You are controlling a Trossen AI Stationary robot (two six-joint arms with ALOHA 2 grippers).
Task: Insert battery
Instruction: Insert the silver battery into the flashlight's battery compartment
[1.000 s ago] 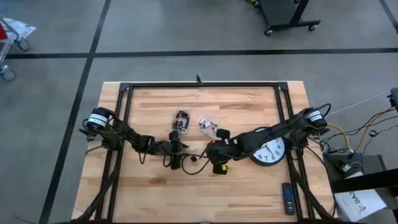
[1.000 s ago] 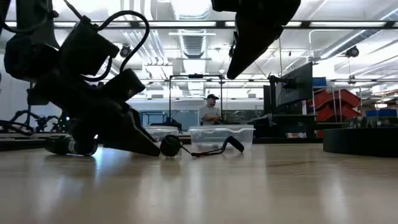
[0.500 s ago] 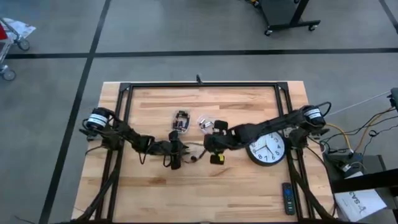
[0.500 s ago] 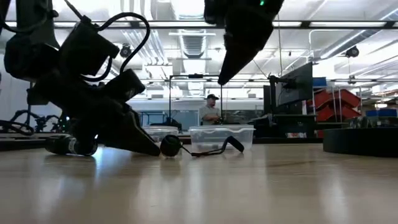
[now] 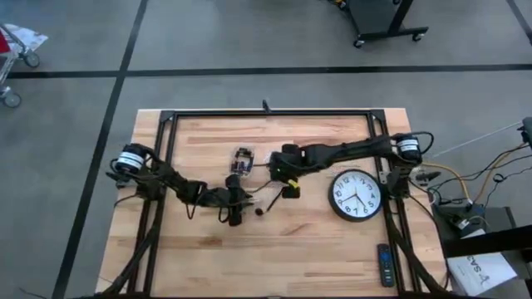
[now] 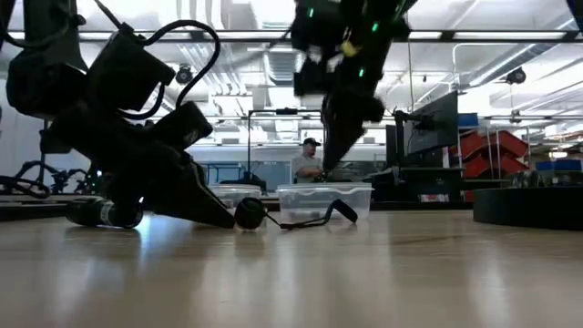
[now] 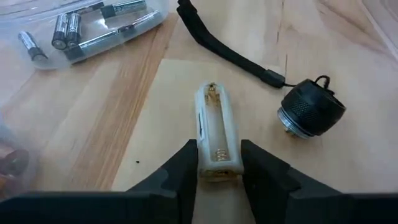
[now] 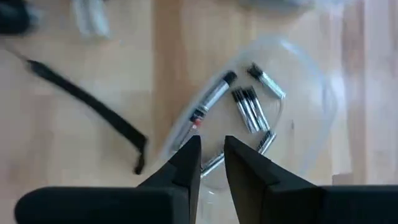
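A cream battery holder (image 7: 216, 134) lies on the table, one open slot with a spring facing up; my left gripper (image 7: 217, 171) is shut on it, left of the table's middle (image 5: 235, 203). Loose batteries (image 8: 249, 109) lie in a clear tub (image 8: 298, 143) farther back. My right gripper (image 8: 212, 163) hovers over that tub (image 5: 278, 164), fingers a narrow gap apart with nothing between them. A black flashlight end cap (image 7: 309, 111) with a strap (image 7: 217, 46) rests on the table beside the holder. My left gripper pinches the holder's two long sides at the end nearest it (image 7: 217, 169) between its two fingers. The fingers slant down to the table and run along the holder. The holder lies flat on the wood, its far end pointing away from the gripper.
A second clear tub (image 5: 242, 160) with dark parts stands left of the battery tub. A wall clock (image 5: 357, 196) lies at the right, a remote (image 5: 384, 264) near the front right corner. A dark cylinder (image 6: 100, 214) lies behind my left gripper. A black frame (image 5: 266, 114) edges the table.
My right gripper has swung from beside the end cap toward the table's far edge and a little left, ending over the clear tub of batteries. The strap and cap it had stood over now show uncovered.
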